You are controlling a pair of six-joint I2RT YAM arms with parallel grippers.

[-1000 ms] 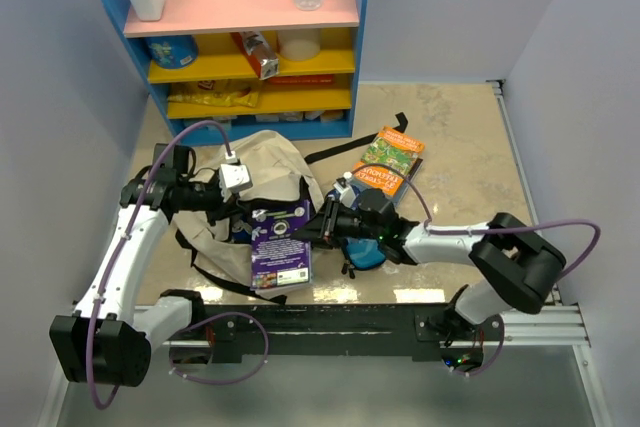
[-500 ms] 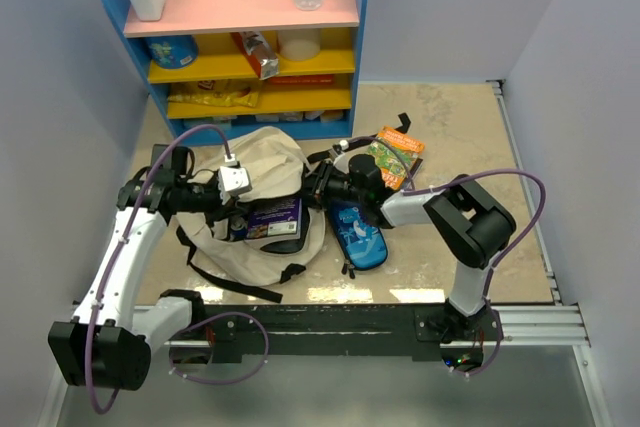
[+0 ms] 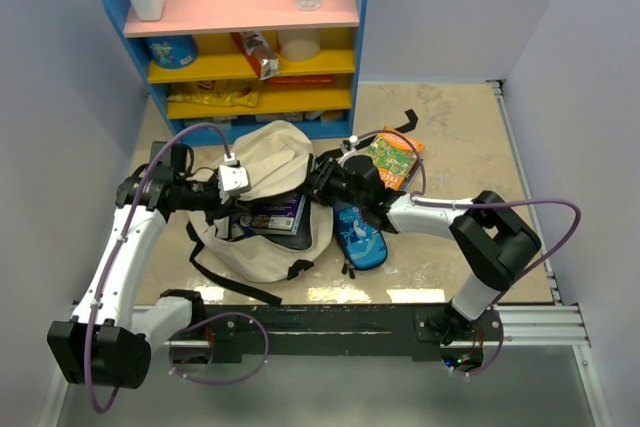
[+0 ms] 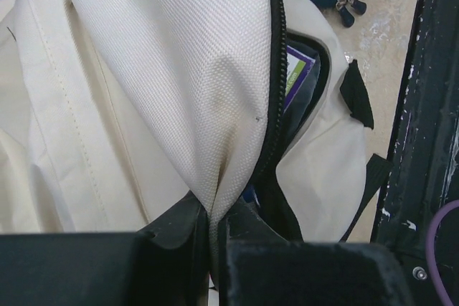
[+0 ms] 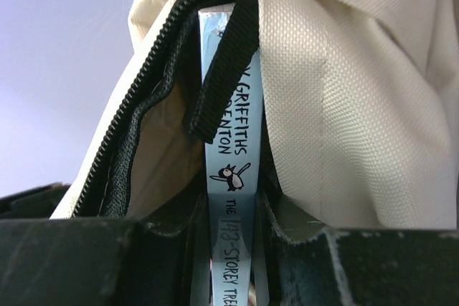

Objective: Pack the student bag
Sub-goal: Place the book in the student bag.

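Observation:
The beige student bag (image 3: 268,162) lies left of centre, its zip open toward the near side. A purple book (image 3: 275,215) lies partly inside the opening. My left gripper (image 3: 236,192) is shut on the bag's upper flap (image 4: 179,91), pinching the cream fabric between its jaws and holding the opening up. My right gripper (image 3: 322,187) is at the bag's right edge, shut on the light-blue spine of the book (image 5: 231,198), whose far end goes in past the black zip (image 5: 154,69).
A blue pencil case (image 3: 358,237) lies right of the bag, under my right arm. An orange-green book (image 3: 390,157) lies behind it. A blue shelf unit (image 3: 250,37) with bottles and snacks stands at the back. The black rail (image 4: 423,141) runs along the near edge.
My right gripper carried the purple book from in front of the bag up and into the opening. The left gripper kept holding the flap up.

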